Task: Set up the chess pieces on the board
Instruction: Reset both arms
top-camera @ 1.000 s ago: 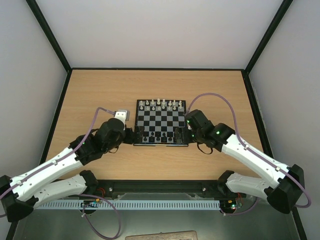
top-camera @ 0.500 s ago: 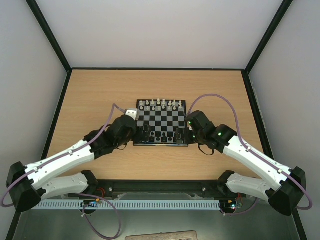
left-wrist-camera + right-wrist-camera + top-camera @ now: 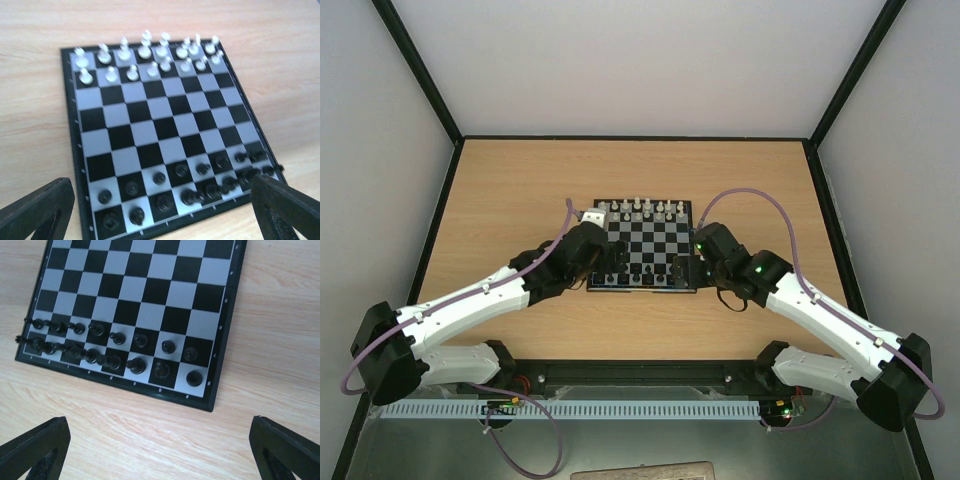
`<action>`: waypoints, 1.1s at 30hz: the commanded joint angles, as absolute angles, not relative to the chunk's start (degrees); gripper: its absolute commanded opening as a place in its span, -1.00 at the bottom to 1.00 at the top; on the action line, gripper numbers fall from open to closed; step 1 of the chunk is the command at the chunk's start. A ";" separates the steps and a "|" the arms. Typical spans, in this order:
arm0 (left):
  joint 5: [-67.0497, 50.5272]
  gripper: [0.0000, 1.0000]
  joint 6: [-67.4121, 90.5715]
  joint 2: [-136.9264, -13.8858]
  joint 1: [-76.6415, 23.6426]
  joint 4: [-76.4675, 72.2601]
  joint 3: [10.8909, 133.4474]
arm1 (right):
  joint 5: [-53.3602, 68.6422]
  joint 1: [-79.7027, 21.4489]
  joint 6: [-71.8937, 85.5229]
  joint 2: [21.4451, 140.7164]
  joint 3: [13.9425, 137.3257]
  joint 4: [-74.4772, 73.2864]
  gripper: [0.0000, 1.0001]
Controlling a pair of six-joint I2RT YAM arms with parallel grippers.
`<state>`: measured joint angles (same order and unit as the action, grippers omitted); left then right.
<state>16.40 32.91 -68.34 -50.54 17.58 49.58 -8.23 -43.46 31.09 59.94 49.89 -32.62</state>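
Note:
The board [image 3: 641, 290] lies mid-table, and the black chess pieces [image 3: 640, 272] fill its two near rows. My left gripper [image 3: 604, 266] hovers over the board's near left corner, open and empty. In the left wrist view its fingers [image 3: 37, 210] spread wide on either side of the black pieces [image 3: 159, 177] on the board [image 3: 76, 150]. My right gripper [image 3: 682, 268] hovers at the near right corner, open and empty. In the right wrist view its fingers [image 3: 285, 447] frame bare wood just in front of the board [image 3: 228, 315] and the black rows [image 3: 141, 342].
White pieces [image 3: 640, 209] stand on the board's two far rows and also show in the left wrist view [image 3: 145, 52]. The middle four rows hold no pieces. A black frame rims the wooden table [image 3: 520, 180].
My left arm has swung right and forward, from beside the board's left edge to over its near left corner. The right arm has barely moved.

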 commanded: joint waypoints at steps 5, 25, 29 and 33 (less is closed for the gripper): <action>29.47 0.99 31.77 -65.93 -50.17 12.77 48.87 | -19.67 -43.24 29.62 61.47 48.54 -28.14 0.97; 29.51 0.99 30.96 -57.79 -47.40 4.06 41.13 | -20.95 -43.24 24.54 62.07 50.31 -19.01 0.97; 28.74 0.99 28.08 -56.12 -47.23 -1.23 40.43 | -25.49 -43.24 26.92 64.28 52.20 -23.19 0.97; 27.14 0.99 23.11 -55.42 -46.11 -9.86 39.15 | -21.94 -43.11 27.09 60.90 51.19 -18.91 0.97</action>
<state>28.25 28.34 -56.62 -47.48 0.56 40.16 -21.71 -43.44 26.59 63.53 51.13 -20.69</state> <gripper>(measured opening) 0.994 0.986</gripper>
